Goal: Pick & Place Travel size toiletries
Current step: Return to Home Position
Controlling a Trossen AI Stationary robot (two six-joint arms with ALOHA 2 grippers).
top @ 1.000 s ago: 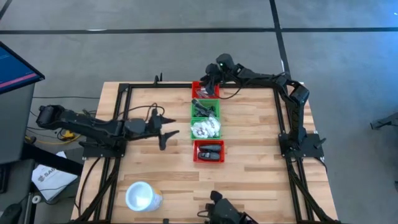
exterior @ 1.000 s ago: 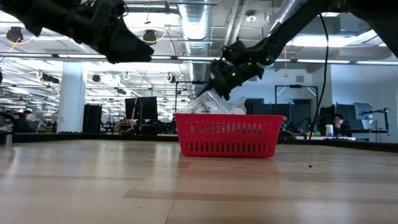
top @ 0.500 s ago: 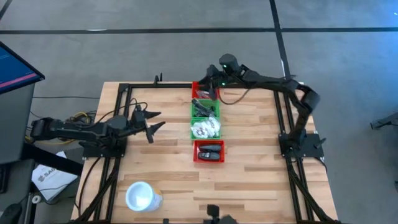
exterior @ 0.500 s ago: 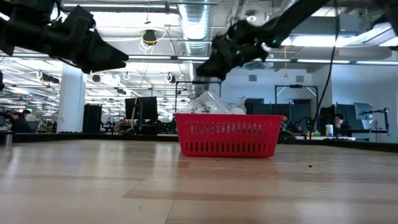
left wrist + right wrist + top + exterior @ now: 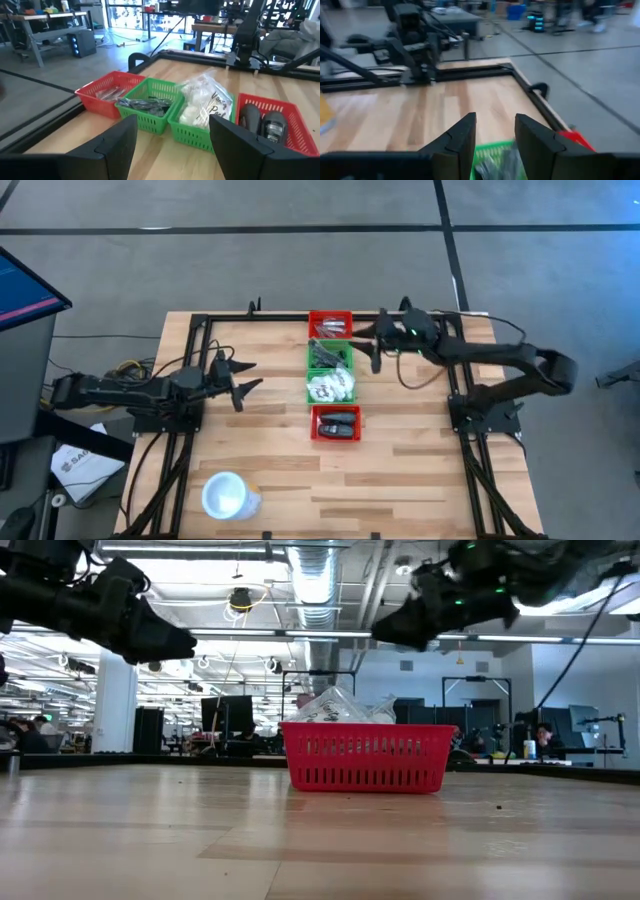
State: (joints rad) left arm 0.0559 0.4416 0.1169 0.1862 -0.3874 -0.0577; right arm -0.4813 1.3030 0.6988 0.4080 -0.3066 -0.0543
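High view, bench (image 5: 250, 470) stock: four bins in one column. What can we not make out?

— Top red bin (image 5: 330, 313): contents too small here. The left wrist view gives us silver pieces in clear wrap (image 5: 107, 93), type unclear. The low view shows the bottom red bin (image 5: 336, 439) side-on, and it covers the other bins. Only crinkly clear wrap rises above its rim. The right wrist view is blurred, with a green edge and a red corner beyond the fingers.

And what do we log with confidence?

— Upper green bin (image 5: 309, 355): black pieces (image 5: 328, 356). Lower green bin (image 5: 331, 402): clear packets showing white (image 5: 330, 387). Bottom red bin: grey oblong pieces (image 5: 337, 422). White cup (image 5: 225, 496): alone, well apart from the column.

Arms?

— The left arm lies stretched from the bench's left side toward the column. The left tool (image 5: 243, 377) is well apart from the bins, fingers spread wide, nothing between them. The right arm reaches in from the right frame. The right tool (image 5: 368, 348) is raised off the bench, just beside the upper green bin. Its fingers are parted with a narrower gap, and it carries nothing.
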